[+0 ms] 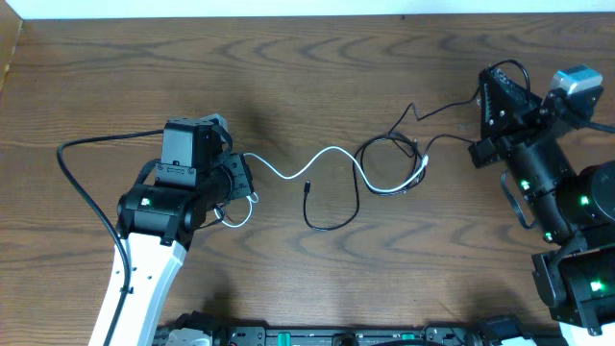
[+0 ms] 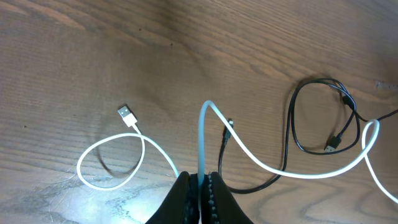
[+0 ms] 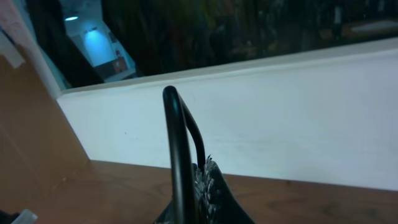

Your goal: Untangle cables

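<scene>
Where the table (image 1: 317, 67) is bare, brown wood grain shows; two thin cables lie across its middle.

Item 1, white cable (image 1: 332, 151): it runs in shallow waves from the left end effector (image 1: 242, 178) toward the table's centre. Its far stretch lies among the black loops near the right arm. In the left wrist view the white cable (image 2: 280, 169) rises steeply out of the closed fingers, bends over and sweeps off to the right. Its other end curls into a flat loop on the table (image 2: 93, 50) and finishes in a USB plug (image 2: 126, 115).

Item 2, black cable (image 1: 336, 223): one small plug end lies near the table's centre, just beside the white cable. From there it curves round, forms a loop crossed with the white cable, and leads up to the right end effector (image 1: 483, 99). The left wrist view shows the black cable (image 2: 295, 134) looped, with a second small plug inside the loop. Whether this is one cord or two cannot be told.

Item 3, left end effector (image 2: 200, 183): closed, pinching the white cable.

Item 4, right end effector (image 3: 199, 186): closed on the black cable (image 3: 177, 137), which arches upward out of the fingers. Behind it stand the table (image 3: 93, 186) edge and a white wall (image 3: 280, 118).
</scene>
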You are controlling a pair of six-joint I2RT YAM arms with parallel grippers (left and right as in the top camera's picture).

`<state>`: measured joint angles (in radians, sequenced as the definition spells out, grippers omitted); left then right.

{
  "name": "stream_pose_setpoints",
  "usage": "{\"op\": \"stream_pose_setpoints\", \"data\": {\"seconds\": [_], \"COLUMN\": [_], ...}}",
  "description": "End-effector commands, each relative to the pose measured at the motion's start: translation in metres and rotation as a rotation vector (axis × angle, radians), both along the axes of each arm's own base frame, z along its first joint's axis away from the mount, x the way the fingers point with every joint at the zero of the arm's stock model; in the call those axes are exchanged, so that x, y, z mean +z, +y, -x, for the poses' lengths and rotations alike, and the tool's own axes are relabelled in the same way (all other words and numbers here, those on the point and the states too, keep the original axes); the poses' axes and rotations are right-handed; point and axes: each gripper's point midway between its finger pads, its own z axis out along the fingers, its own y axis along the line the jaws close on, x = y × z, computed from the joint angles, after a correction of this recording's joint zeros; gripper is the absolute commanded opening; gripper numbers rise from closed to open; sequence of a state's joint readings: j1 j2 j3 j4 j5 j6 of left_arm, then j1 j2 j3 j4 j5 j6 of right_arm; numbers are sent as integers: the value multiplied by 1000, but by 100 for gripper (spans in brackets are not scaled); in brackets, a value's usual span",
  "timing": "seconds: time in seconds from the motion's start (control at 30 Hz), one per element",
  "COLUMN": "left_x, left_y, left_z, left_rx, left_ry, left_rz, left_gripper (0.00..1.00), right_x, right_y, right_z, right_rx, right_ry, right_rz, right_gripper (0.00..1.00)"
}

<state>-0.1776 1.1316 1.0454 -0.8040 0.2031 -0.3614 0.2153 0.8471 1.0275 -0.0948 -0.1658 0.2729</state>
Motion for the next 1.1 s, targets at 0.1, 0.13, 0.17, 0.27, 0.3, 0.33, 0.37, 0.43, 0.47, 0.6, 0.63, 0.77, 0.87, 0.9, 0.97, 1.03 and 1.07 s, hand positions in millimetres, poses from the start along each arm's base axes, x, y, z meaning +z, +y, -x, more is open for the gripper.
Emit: {"op": "stream_pose_setpoints", "data": {"seconds": [0.1,0.13,0.17,0.27,0.3,0.33,0.37,0.43,0.47,0.6,0.63,0.77,0.87,0.9,0.97,1.03,1.07], "left_x": [2,2,2,2,2,2,2,2,2,1,1,-1,-2,-2,-2,-2,-2], "left_y": [3,3,3,3,3,3,3,3,3,3,3,3,3,3,3,3,3], "left_z": [-2,-2,-2,-1,-1,-1,-1,-1,-1,-1,-1,-2,-2,-2,-1,-1,-1], "left_rx": [0,1,0,0,1,1,1,1,0,1,1,1,1,1,1,1,1], "left_ry": [-12,-11,-12,-8,-8,-9,-9,-9,-9,-7,-6,3,4,5,8,8,8], "left_rz": [-17,-17,-17,-18,-17,-17,-18,-18,-17,-18,-18,-19,-20,-20,-20,-20,-20], "left_gripper": [7,8,8,7,7,8,7,7,7,7,7,7,7,8,7,7,7], "right_x": [37,51,61,98,108,113,115,112,106,59,48,-13,-34,-39,-51,-62,-68], "right_y": [-17,-24,-28,-41,-45,-48,-51,-52,-52,-73,-81,-137,-184,-197,-226,-249,-262], "right_z": [2,4,6,20,25,28,29,27,23,1,-3,-18,-20,-20,-19,-17,-14], "right_rx": [-79,-117,-137,-185,-199,-211,-222,-234,-236,-395,-446,-802,-1021,-1072,-1154,-1219,-1257], "right_ry": [-127,-183,-222,-377,-420,-444,-453,-441,-413,-211,-171,45,132,153,205,249,276], "right_rz": [-85,-108,-124,-188,-208,-220,-227,-227,-217,-179,-164,70,195,214,240,253,260], "right_gripper": [1,1,1,1,1,1,1,1,1,1,1,1,1,1,1,1,1]}}
